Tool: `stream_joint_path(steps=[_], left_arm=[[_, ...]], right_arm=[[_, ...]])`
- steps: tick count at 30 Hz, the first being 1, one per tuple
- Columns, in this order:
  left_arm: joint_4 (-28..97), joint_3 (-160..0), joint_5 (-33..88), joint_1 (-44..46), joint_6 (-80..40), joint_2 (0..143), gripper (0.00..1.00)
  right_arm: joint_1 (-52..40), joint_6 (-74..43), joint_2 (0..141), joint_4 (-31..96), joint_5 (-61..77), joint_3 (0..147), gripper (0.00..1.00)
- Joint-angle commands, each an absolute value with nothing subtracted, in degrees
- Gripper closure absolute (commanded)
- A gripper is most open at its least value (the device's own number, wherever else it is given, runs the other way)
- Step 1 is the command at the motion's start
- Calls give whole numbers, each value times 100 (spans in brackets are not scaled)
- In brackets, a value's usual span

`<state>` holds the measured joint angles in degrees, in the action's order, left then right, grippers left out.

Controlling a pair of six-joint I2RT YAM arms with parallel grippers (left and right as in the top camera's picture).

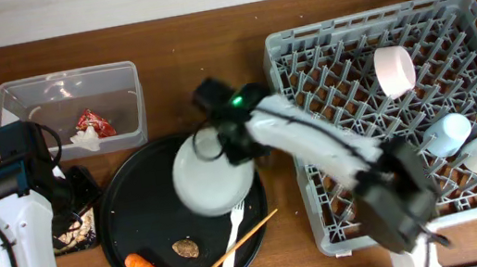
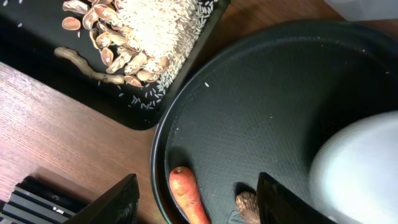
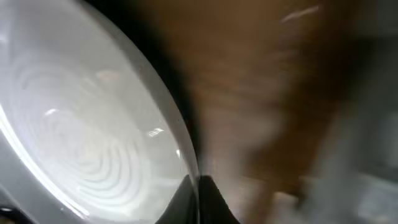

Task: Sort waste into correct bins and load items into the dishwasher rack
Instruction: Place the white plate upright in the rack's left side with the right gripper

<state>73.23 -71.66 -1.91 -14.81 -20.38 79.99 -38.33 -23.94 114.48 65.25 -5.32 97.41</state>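
— Where does the overhead camera sit?
— High above the counter (image 1: 196,32), looking straight down. The back edge runs along the top of its frame, and the dishwasher rack (image 1: 334,82) lies toward the right end.
— And the left wrist camera?
— Low over the left side, facing down, close to the flat black tray (image 2: 31,37) and the round black tray (image 2: 267,106). Both show from overhead too, as do the carrot (image 2: 186,196) and the plate (image 2: 360,174).
— The right wrist one?
— Almost against the plate's rim, blurred, with brown counter beyond.
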Motion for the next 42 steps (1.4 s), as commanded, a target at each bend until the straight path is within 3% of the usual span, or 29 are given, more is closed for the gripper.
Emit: stream_joint_path(steps=[1,4,9,17,26,31,33,34,35,42], left_arm=[[7312,-7111,-165,-1511,-1964,7948,40],[7310,-7111,-163,-1511,-1964,7948,40],[7312,-7111,-165,-1511,-1964,7948,40],[7312,-7111,-163,-1511,-1964,7948,40],[7312,-7111,-165,-1511,-1964,7948,40],[7312,-7111,-165,-1511,-1964,7948,40],[7312,-7111,-165,-1511,-1964,7948,40],[7312,-7111,-165,-1511,-1964,7948,40],[7317,-7111,-165,-1511,-1964,7948,40],[7317,-7111,-163,-1511,-1964,7948,40]], right_arm=[[-3343,-1844,10055,6672,-2495,10033,96],[-2810,-1846,9334,6792,-4950,10031,96],[-2224,-2351,9612,7043,-6757,9939,96],[-1938,-2910,10272,7011,-6541,9153,96],[-2067,-2904,10355,6678,-4040,8873,96],[-2493,-2902,10298,6698,-3391,8949,95],[-2794,-2897,10221,6718,-3301,9037,89],[-2912,-2877,10182,6740,-3319,9083,71],[-3013,-2880,10125,6818,-3319,9120,41],[-2849,-3205,8962,7537,-2886,9260,34]])
